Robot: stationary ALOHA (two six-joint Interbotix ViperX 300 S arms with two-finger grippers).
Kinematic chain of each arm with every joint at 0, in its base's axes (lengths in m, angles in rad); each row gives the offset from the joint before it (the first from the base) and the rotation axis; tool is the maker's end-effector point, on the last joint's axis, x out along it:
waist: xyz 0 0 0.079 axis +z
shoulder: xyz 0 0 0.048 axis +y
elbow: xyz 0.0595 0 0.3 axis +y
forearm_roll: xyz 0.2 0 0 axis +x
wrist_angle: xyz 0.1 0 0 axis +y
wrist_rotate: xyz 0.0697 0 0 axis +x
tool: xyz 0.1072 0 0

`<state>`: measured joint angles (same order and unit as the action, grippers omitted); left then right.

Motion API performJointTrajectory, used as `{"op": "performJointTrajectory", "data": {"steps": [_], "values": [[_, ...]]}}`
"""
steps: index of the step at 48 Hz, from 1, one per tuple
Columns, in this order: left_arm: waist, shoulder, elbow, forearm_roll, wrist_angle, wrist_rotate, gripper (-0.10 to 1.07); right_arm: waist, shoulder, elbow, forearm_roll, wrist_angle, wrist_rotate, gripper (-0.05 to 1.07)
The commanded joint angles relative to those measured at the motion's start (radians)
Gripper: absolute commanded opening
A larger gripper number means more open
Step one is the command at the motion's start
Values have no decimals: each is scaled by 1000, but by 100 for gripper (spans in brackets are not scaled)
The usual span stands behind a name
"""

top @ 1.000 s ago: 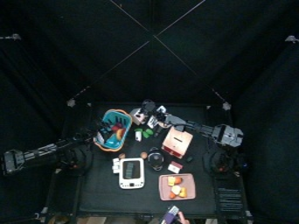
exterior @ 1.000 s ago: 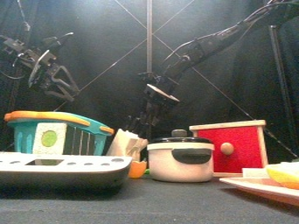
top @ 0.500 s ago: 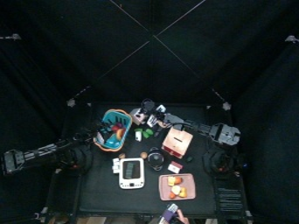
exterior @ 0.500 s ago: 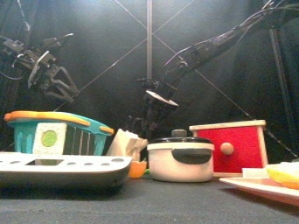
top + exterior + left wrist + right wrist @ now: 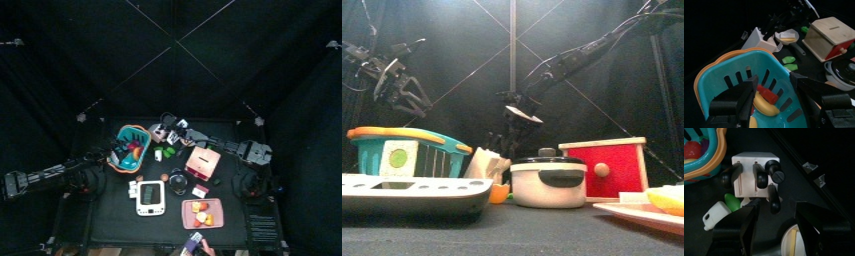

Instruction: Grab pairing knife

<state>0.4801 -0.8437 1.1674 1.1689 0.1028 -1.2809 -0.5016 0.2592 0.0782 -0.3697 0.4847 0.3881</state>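
A white knife block [image 5: 751, 180] holds several black knife handles [image 5: 773, 199]; I cannot tell which one is the pairing knife. My right gripper [image 5: 779, 228] hangs just above the block, jaws open and wide apart, touching nothing. From above, the right gripper [image 5: 171, 127] reaches across the middle to the knife block [image 5: 159, 134] at the back of the table. In the front view the right gripper [image 5: 521, 110] hangs over the knife block [image 5: 486, 162]. My left gripper [image 5: 774, 97] is open and empty above the teal basket [image 5: 747, 75].
The teal basket [image 5: 131, 145] with food stands left of the block. A red box [image 5: 206, 160], a lidded pot [image 5: 548, 183], a white scale [image 5: 150, 198] and a plate of fruit [image 5: 203, 212] fill the table's middle and front. Green pieces [image 5: 789, 60] lie by the block.
My right gripper has edged a little lower and closer to the knife block, its jaws slightly narrower. The left arm has not moved.
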Motion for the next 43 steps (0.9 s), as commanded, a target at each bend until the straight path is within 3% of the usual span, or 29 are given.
{"op": "performJointTrajectory", "data": {"steps": [1,18,43], "values": [[2,2,-15,2,-5,2,89,-5,-23,-31,-3,-5,-2,83],[2,0,-15,2,-3,2,89,-2,-23,-34,-8,-2,3,72],[2,0,-14,2,-2,2,89,15,-26,-34,3,48,17,46]]}}
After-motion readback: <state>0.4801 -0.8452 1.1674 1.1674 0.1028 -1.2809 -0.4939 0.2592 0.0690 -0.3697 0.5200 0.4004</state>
